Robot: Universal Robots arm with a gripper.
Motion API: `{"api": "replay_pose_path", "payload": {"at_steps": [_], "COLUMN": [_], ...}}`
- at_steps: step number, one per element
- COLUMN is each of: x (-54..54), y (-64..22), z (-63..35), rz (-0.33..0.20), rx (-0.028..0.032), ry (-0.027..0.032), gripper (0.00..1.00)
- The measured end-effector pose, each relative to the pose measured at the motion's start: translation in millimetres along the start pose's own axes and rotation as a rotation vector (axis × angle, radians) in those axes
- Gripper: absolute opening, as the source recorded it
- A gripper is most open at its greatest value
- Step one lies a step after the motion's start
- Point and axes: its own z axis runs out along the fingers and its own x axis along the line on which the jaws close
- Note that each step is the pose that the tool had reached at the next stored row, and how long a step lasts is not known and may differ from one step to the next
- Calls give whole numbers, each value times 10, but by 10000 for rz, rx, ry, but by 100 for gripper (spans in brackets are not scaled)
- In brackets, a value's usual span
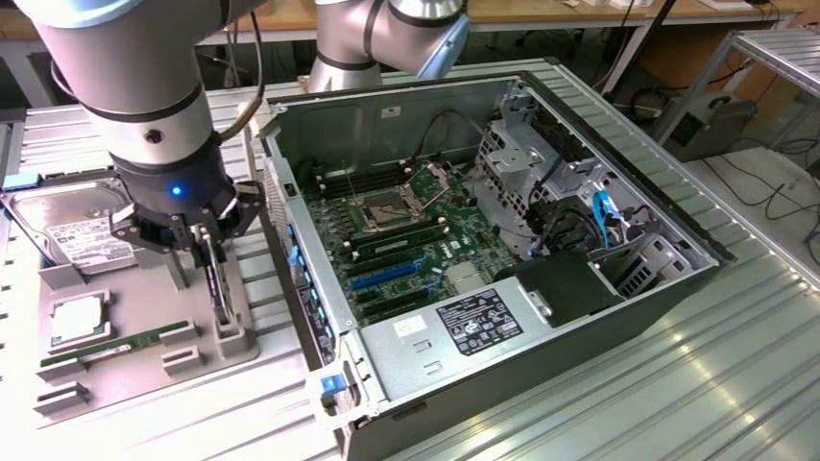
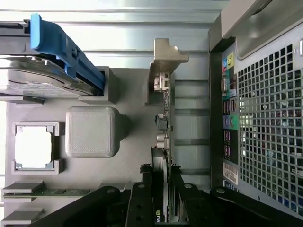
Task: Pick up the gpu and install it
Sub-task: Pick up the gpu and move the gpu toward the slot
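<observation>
Wrist view: end effector (image 2: 162,182) clamped on the flat black gpu with silver end bracket (image 2: 164,113). It stands on edge in the grey moulded holder (image 2: 90,132), just beside the open black computer case (image 2: 265,118) — long axis parallel to the case's rear panel, bracket end away from the fingers.

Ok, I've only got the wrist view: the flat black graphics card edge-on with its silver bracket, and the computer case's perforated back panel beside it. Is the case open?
Observer: Yes. The black tower case lies on its side, panel off, with the green motherboard exposed.
Operator: Is there a free slot?
Observer: A long blue slot on that board looks empty.
Operator: Where is it from the card?
Observer: To the exterior view's right of the flat black gpu, just inside the case's back wall.
</observation>
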Motion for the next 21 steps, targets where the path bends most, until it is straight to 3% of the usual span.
{"api": "replay_pose_path", "payload": {"at_steps": [3, 4, 6, 14, 21], "x": [-15, -21, -33, -117, -250], "y": [0, -1, -6, -42, -112], "z": [-135, -242, -403, -830, -1182], "rz": [1, 1, 3, 12, 26], "rx": [-68, -74, -73, -74, -71], "ry": [3, 8, 28, 104, 245], "gripper": [26, 26, 26, 26, 26]}}
